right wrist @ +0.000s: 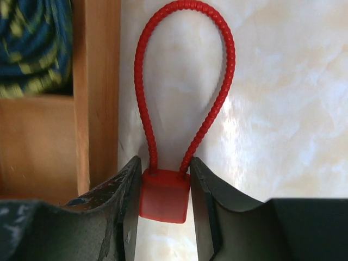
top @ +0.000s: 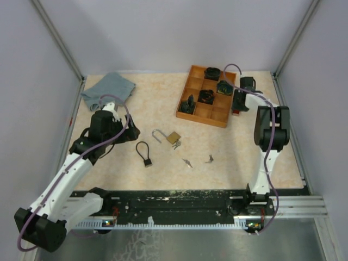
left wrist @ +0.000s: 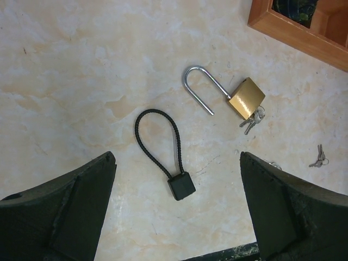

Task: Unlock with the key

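A beige marbled bench (top: 228,157) is enclosed by pale grey walls (top: 163,32) and metal posts (top: 58,41). A brass padlock (top: 173,137), shackle open, is seen at centre frame with keys (top: 176,144) at its base; a black lock (top: 145,154) lies left of it. The right gripper (right wrist: 164,163) is clamped on a red lock (right wrist: 163,198) beside the tray (top: 201,120) at upper right; the left gripper (left wrist: 176,157) is spread wide.
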Available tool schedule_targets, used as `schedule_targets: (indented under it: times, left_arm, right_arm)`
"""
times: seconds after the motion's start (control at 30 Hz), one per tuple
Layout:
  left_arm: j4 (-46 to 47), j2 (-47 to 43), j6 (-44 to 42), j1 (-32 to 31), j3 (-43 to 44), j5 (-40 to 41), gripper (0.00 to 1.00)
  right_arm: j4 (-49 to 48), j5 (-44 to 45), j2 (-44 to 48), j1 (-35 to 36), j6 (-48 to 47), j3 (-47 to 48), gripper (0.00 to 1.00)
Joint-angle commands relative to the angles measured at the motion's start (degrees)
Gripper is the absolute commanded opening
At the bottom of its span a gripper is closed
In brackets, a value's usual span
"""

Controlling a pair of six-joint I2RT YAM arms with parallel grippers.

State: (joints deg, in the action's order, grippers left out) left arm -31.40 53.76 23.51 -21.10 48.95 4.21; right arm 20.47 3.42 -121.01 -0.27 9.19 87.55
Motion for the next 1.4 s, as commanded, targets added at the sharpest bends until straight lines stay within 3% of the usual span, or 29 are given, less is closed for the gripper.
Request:
schedule_targets:
  times: [0.0, 0.17, 0.43, 0.73, 1.03, 1.2, 1.37]
  left_arm:
    - [2.0, -1.4, -0.7, 0.4, -0.7, -2.4, 1.0]
    - [2.9, -2.0, -0.8, 0.4, -0.9, -6.3, 1.0]
    - [10.7, -3.1, 3.7, 0.4, -5.4, -25.1, 1.0]
    - [18.5, -4.4, 10.3, -0.1, -10.1, -37.3, 0.96]
    - [28.3, -4.7, 17.9, -3.0, -15.6, -38.6, 0.92]
    - [35.8, -3.4, 22.5, -6.2, -18.5, -36.9, 0.9]
    - [36.6, -1.4, 23.6, -9.9, -18.0, -32.5, 0.86]
  right_arm:
    - [3.7, 2.4, 6.1, 0.6, 0.1, -7.6, 0.33]
    - [1.0, 4.3, 15.9, 2.0, 1.2, -15.9, 0.28]
    - [-2.6, 4.5, 38.0, 6.5, 3.5, -31.4, 0.26]
    - [-4.7, 2.3, 55.8, 21.0, 5.6, -40.8, 0.25]
    - [-15.6, 3.3, 59.2, 38.9, 7.8, -44.9, 0.25]
    - [-24.5, 5.5, 57.7, 49.1, 6.8, -46.1, 0.25]
    - [-31.7, 5.0, 54.8, 55.5, 6.4, -45.9, 0.24]
